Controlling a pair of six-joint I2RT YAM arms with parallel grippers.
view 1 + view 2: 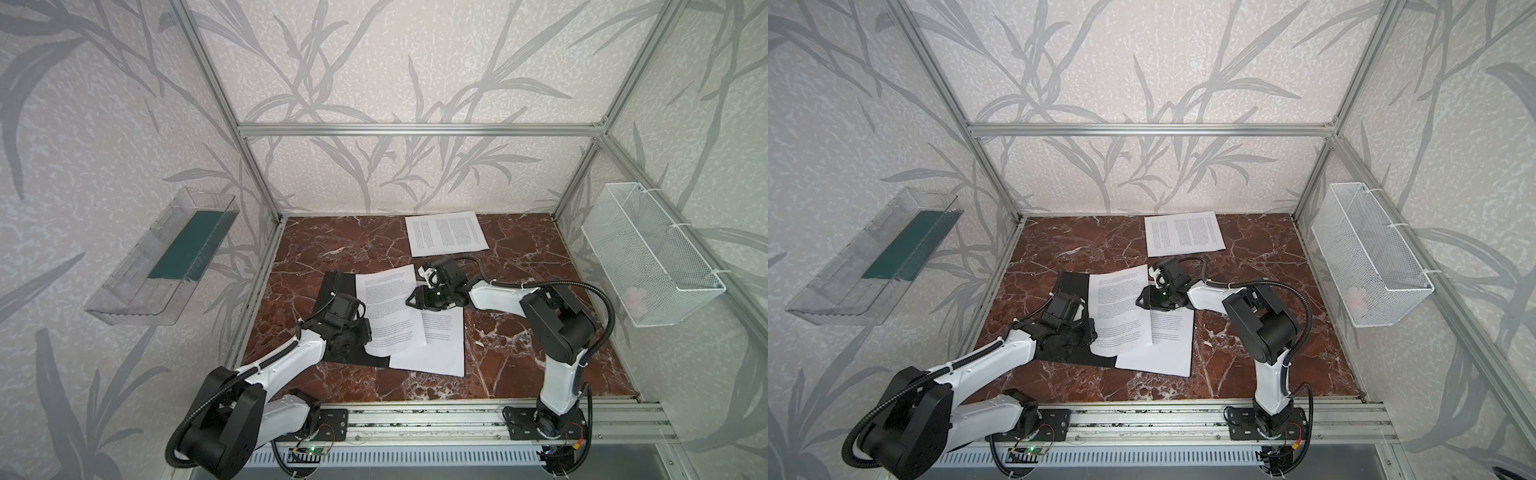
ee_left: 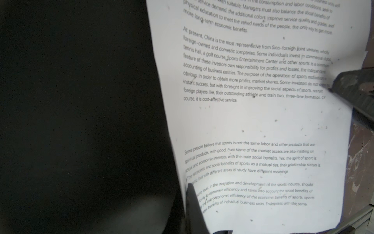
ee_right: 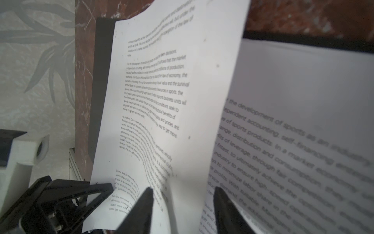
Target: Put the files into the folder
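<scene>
Marble counter [image 1: 519,353]: my right gripper [image 3: 183,190], parted, straddles the lifted edge of the printed sheet [image 3: 162,91]; left gripper [image 2: 191,194] clenched.

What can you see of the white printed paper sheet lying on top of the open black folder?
The white printed paper sheet bears blocks of black text. It lies partly over the open black folder and another sheet. Its right edge buckles up between the open fingers of the right gripper; the shut left gripper touches its left edge.
</scene>
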